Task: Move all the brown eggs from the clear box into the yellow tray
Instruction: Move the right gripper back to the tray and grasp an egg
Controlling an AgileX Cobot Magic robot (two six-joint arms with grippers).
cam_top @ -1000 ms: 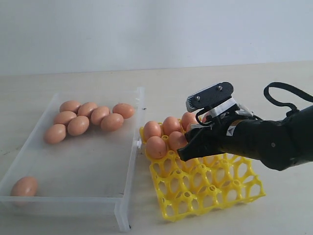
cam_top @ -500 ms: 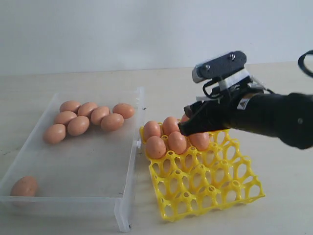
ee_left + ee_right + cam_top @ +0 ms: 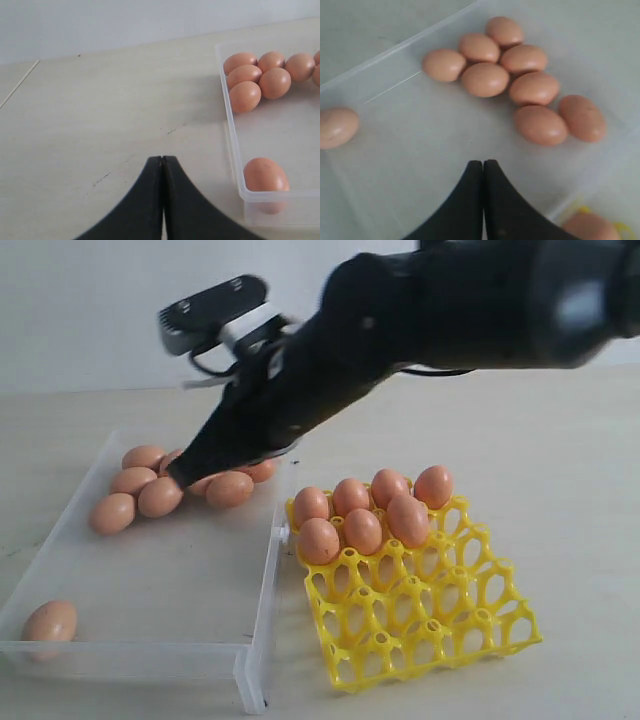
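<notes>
Pale tabletop [image 3: 560,440]; right gripper [image 3: 185,476] pinched together, empty, over brown eggs [image 3: 160,497] in clear box [image 3: 262,590], far end; left gripper [image 3: 162,162] closed too; yellow tray [image 3: 430,632] right.

A: Lighting?
B: Bright, even, diffuse. Only faint, soft shadows beneath the brown eggs [image 3: 160,497].
A: Sharpness?
B: Exterior view: right arm [image 3: 440,310] smeared by motion blur, background clear. Right wrist view soft, with a greyer cast. Left wrist view crisp.

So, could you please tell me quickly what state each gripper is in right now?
Left gripper: closed, holding nothing.
Right gripper: closed, holding nothing.
</notes>
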